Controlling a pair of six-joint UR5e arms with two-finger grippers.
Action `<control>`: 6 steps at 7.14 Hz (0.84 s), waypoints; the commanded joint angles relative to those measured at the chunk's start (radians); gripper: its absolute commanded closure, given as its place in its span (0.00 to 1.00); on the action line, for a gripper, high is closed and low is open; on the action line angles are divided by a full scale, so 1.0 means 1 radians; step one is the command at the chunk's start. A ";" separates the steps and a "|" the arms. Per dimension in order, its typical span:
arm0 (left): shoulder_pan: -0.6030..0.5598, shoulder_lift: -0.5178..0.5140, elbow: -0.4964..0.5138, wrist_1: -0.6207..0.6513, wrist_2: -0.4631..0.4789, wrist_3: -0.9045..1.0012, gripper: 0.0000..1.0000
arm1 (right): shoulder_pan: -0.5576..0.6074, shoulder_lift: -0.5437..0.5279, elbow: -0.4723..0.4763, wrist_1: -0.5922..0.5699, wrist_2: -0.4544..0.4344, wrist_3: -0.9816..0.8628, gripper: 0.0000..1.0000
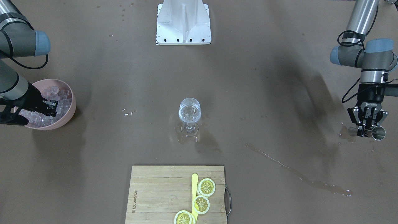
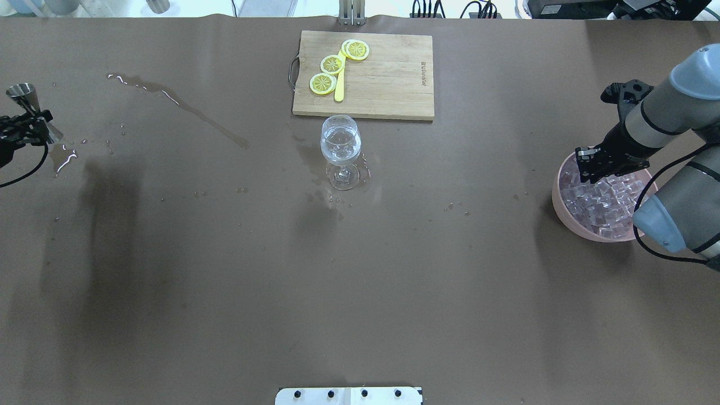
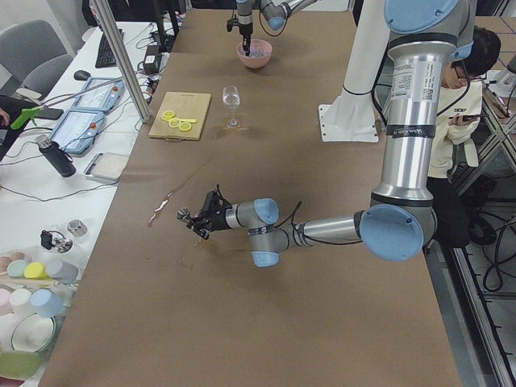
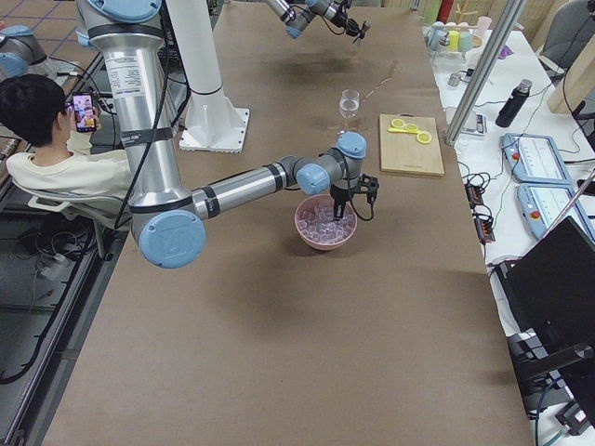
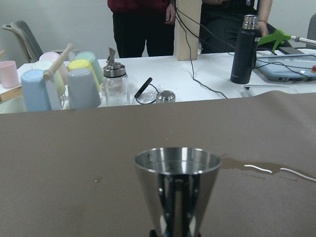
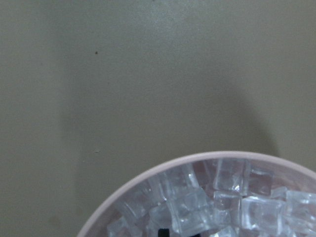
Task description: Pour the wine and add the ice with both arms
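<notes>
Closest to the robot's base is the white metal stand (image 2: 349,395), bolted down at the table's near edge. A person (image 4: 56,149) sits right behind it, looking at a phone. The table (image 2: 225,281) is covered in a matte brown sheet, and it's pretty wet in places.

The arms sit out at opposite ends. The left gripper (image 1: 367,133) has its jaws pinched on the waist of a steel jigger (image 1: 378,133), which it holds tipped on its side above the surface. There's a shiny puddle (image 2: 63,160) beside it. Over on the other side, the right gripper (image 2: 588,166) is dipped into a pink bowl (image 2: 562,208). The bowl is piled with ice (image 2: 599,199), and the fingers are down among the cubes. I honestly can't tell if the jaws are spread or gripping one.

Dead centre is the stemmed glass (image 2: 340,143), standing upright with the wine (image 1: 189,112) in its bowl. It looks like clear liquid, a small amount. There's a damp patch and some droplets around its foot. A long thin spill streak (image 2: 185,109) runs diagonally across the left arm's half.

Just past the glass is a bamboo cutting board (image 2: 388,79) with three lemon slices (image 2: 332,64) and a yellow stick-shaped tool (image 2: 339,84) on it.

Beyond the far edge is a white desk (image 5: 197,84) with pastel cups (image 5: 54,84), a black flask (image 5: 245,49) and cables. A couple of people (image 5: 143,24) are standing behind it.
</notes>
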 commanded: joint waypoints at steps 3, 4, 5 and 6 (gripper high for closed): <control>-0.015 -0.092 -0.142 0.166 0.118 0.002 1.00 | 0.001 0.000 0.010 -0.005 0.005 0.006 0.65; -0.014 -0.063 -0.291 0.278 0.158 0.003 1.00 | 0.003 -0.001 0.011 -0.005 0.005 0.006 0.34; -0.004 -0.037 -0.414 0.381 0.176 0.009 1.00 | 0.003 -0.003 0.014 -0.003 0.005 0.008 0.33; 0.015 -0.017 -0.494 0.429 0.207 0.084 1.00 | 0.003 -0.005 0.023 -0.005 0.005 0.008 0.32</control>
